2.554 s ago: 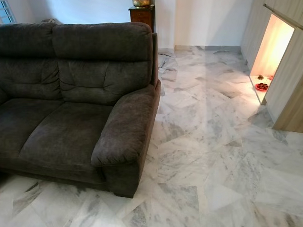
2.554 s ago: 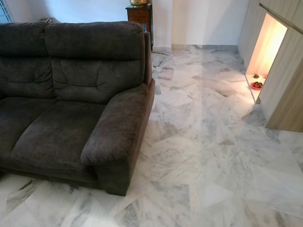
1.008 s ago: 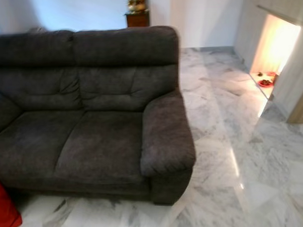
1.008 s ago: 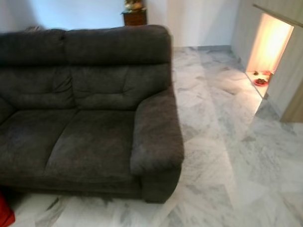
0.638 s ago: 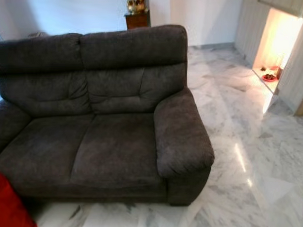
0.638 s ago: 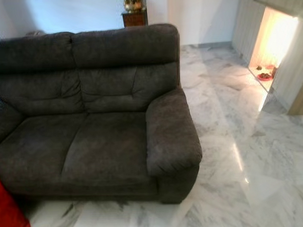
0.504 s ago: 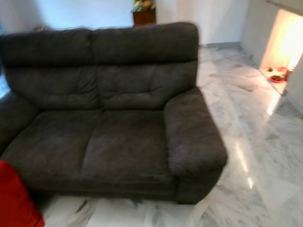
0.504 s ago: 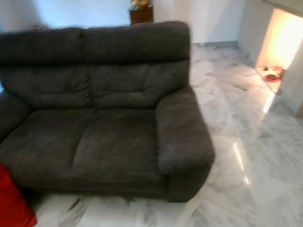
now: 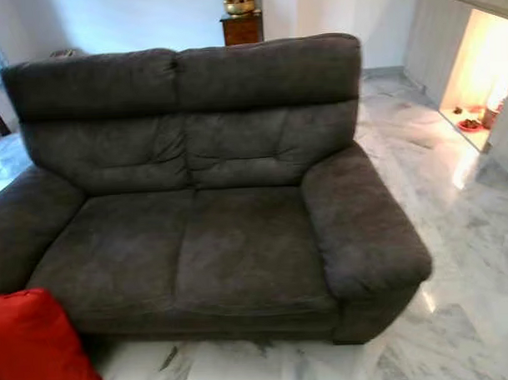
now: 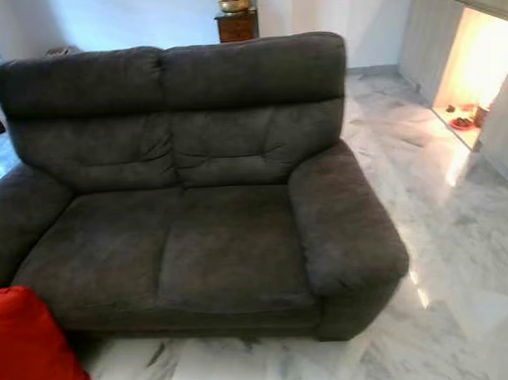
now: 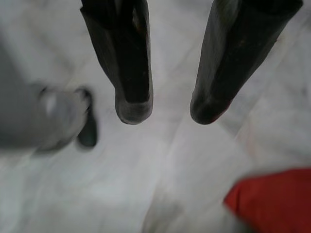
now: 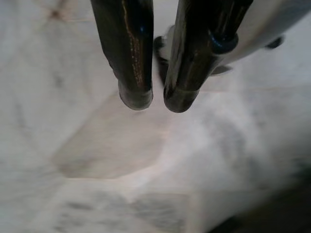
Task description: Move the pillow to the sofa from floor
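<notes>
A red pillow (image 9: 38, 352) lies on the marble floor at the lower left, against the front of the sofa's left end, cut off by the picture's edge. The dark grey two-seat sofa (image 9: 189, 251) stands straight ahead with nothing on its seats. In the left wrist view my left gripper (image 11: 167, 110) hangs open over the floor, and a corner of the red pillow (image 11: 274, 199) lies beyond it. My right gripper (image 12: 156, 103) hangs over bare marble, its fingers almost together and holding nothing.
A wooden cabinet (image 9: 241, 25) with a brass vessel stands behind the sofa. At the right a lit niche (image 9: 475, 74) in a wooden wall holds a red dish (image 9: 470, 125). Pale marble floor (image 9: 473, 257) stretches to the right of the sofa.
The camera has turned left: the sofa has slid rightward in the picture, and the red pillow has come into view at the lower left and grown larger.
</notes>
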